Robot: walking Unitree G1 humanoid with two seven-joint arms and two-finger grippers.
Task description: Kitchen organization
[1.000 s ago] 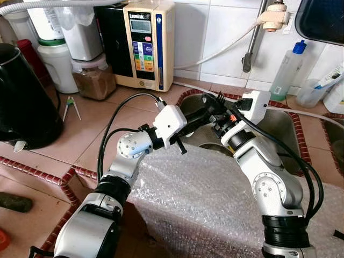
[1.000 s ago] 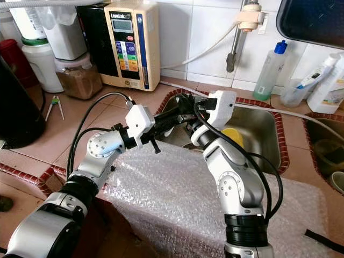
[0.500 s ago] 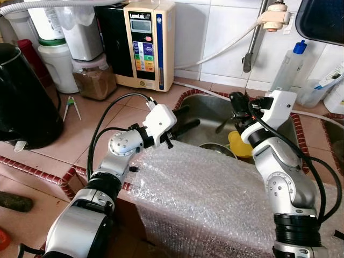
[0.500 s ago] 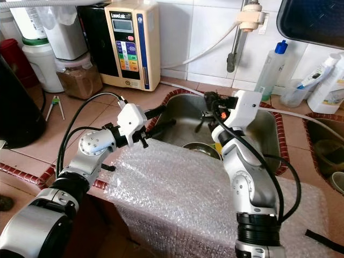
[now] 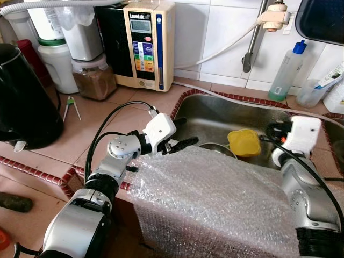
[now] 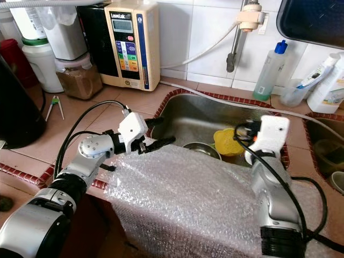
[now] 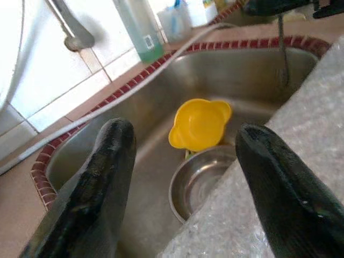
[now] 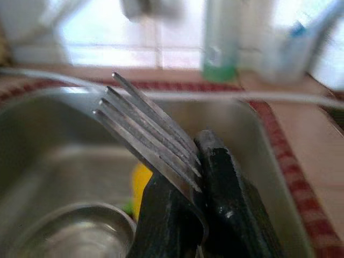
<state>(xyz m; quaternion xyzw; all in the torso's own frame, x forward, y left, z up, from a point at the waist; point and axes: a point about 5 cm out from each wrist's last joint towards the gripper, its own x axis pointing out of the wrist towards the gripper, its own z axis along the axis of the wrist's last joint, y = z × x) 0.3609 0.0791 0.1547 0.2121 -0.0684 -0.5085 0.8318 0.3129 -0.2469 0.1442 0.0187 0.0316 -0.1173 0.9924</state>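
Fork (image 8: pixel 153 134): one — plain silver metal, four long tines slightly fanned; it is held above the right side of the sink, tines pointing over the basin
Right hand (image 8: pixel 201 185): clenched on the fork, the neck of the fork pinched between its two black fingers (image 8: pixel 231 199); in the head views it is seen at the sink's right rim
Left hand (image 5: pixel 180 144): released, nothing held; its two fingers (image 7: pixel 102 183) are spread wide at the near left corner of the sink, just over the edge of the bubble wrap
Sink (image 5: pixel 215 115): one steel basin set into the counter, bordered by small red tiles
Yellow lid (image 5: pixel 244 142): one — round with small tabs, lying in the sink
Metal bowl (image 7: pixel 199 183): one, upright in the sink, just beside the yellow lid and partly hidden by the bubble wrap
Bubble wrap (image 5: pixel 215 204): one clear sheet draped over the near edge of the sink and counter
Counter (image 5: pixel 97 121): terracotta tiles; a black kettle (image 5: pixel 24 102) stands at the far left
Water machine (image 5: pixel 148 43): one cream unit with coloured buttons against the tiled wall
Bottle (image 5: pixel 287 70): one clear bottle with a blue cap, behind the sink on the right
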